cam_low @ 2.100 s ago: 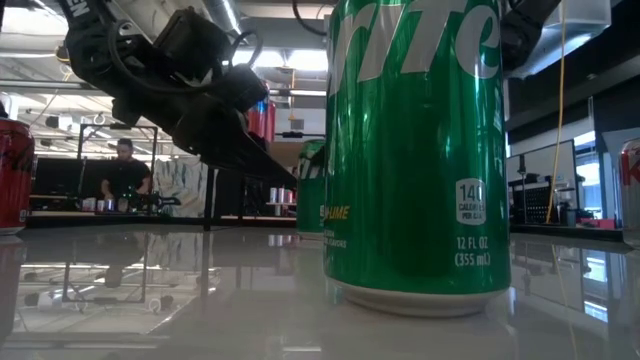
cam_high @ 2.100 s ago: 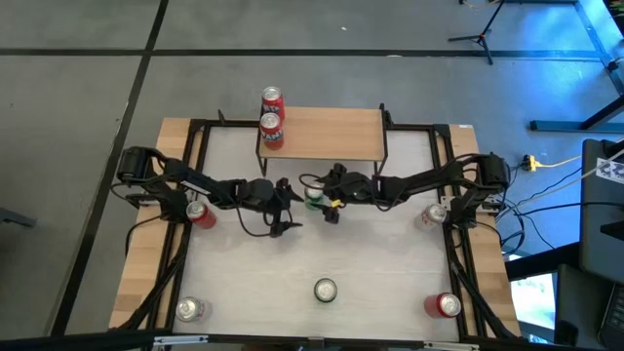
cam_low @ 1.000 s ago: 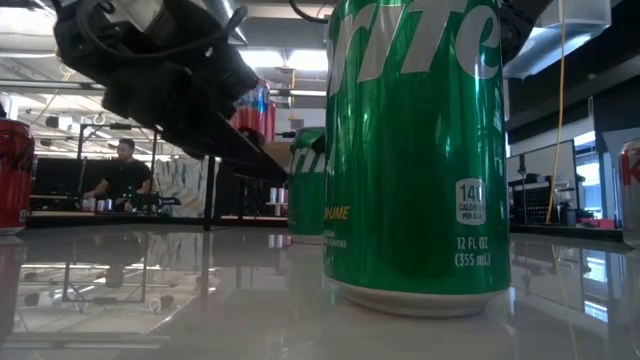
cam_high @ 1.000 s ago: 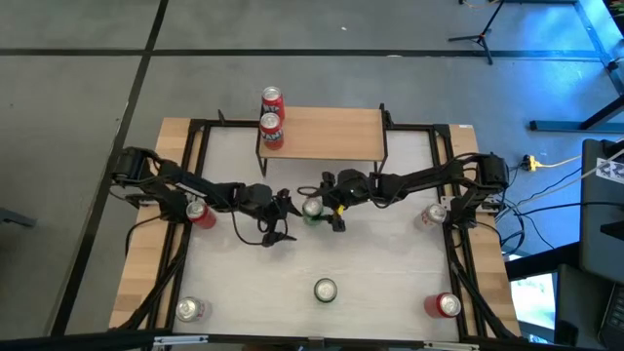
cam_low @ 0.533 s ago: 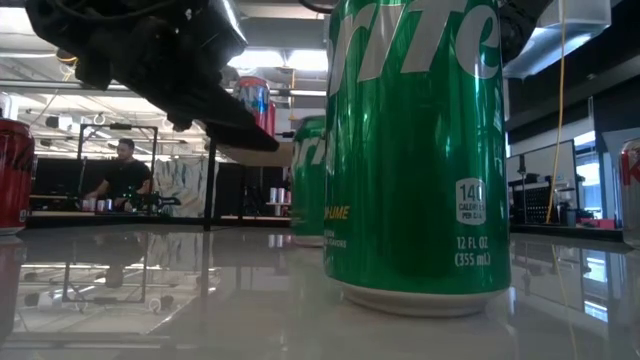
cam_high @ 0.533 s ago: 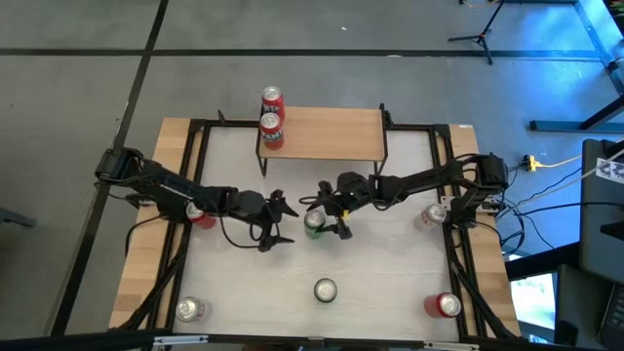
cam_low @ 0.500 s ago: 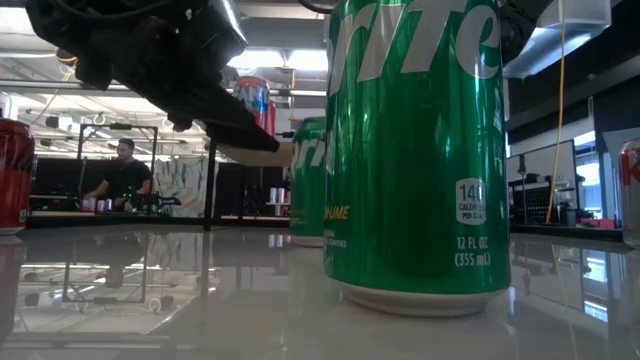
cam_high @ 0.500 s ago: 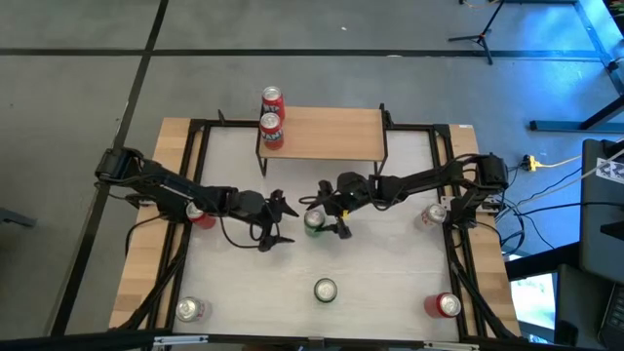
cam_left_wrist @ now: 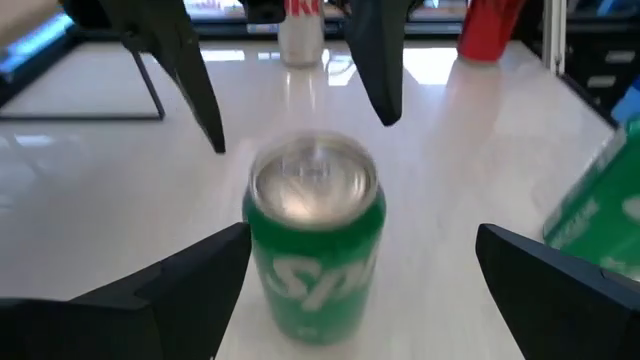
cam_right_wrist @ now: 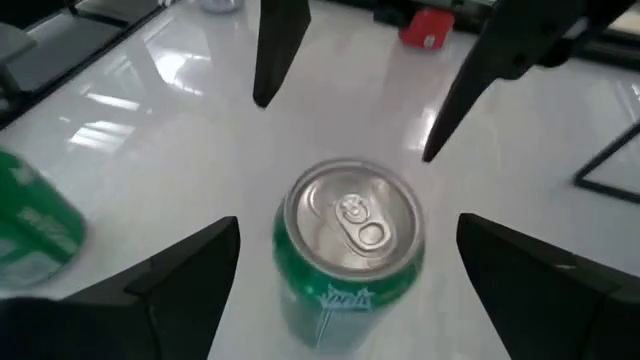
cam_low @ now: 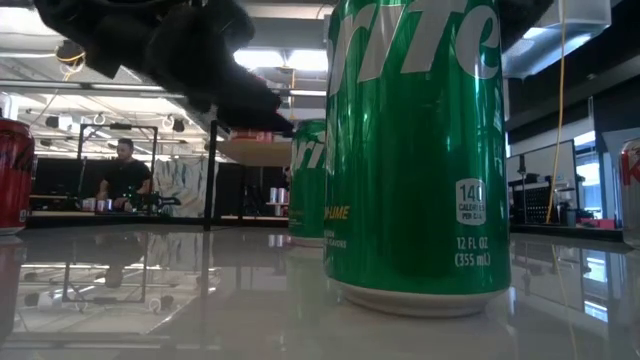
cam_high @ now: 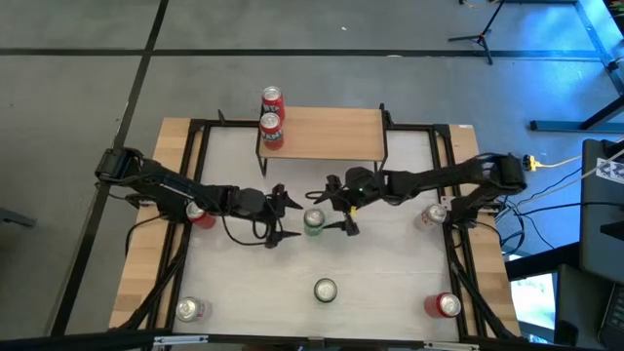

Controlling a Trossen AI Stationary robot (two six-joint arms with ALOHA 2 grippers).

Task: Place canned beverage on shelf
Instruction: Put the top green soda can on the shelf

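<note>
A green can point(cam_high: 313, 222) stands upright on its base on the white tabletop, a little in front of the shelf point(cam_high: 331, 134). It shows closer in the wrist views point(cam_left_wrist: 314, 235) point(cam_right_wrist: 350, 250) and farther off in the low view point(cam_low: 308, 180). My left gripper point(cam_high: 281, 218) is open just to the can's left, and its fingertips stop short of the can. My right gripper point(cam_high: 341, 208) is open just to the can's right, clear of it. One red can point(cam_high: 271, 130) stands at the shelf's left end.
A second green can point(cam_high: 325, 290) stands near the front edge and fills the low view point(cam_low: 415, 150). Another red can point(cam_high: 271, 98) stands on the shelf, just behind the first. More cans stand at the table's left side point(cam_high: 200, 213), right side point(cam_high: 434, 214) and both front corners point(cam_high: 190, 310) point(cam_high: 447, 305).
The green can, carried between my right gripper's fingers, has moved a little toward the near edge and now stands free on the table. My right gripper has moved a little toward the near edge and risen. My left gripper has also risen.
</note>
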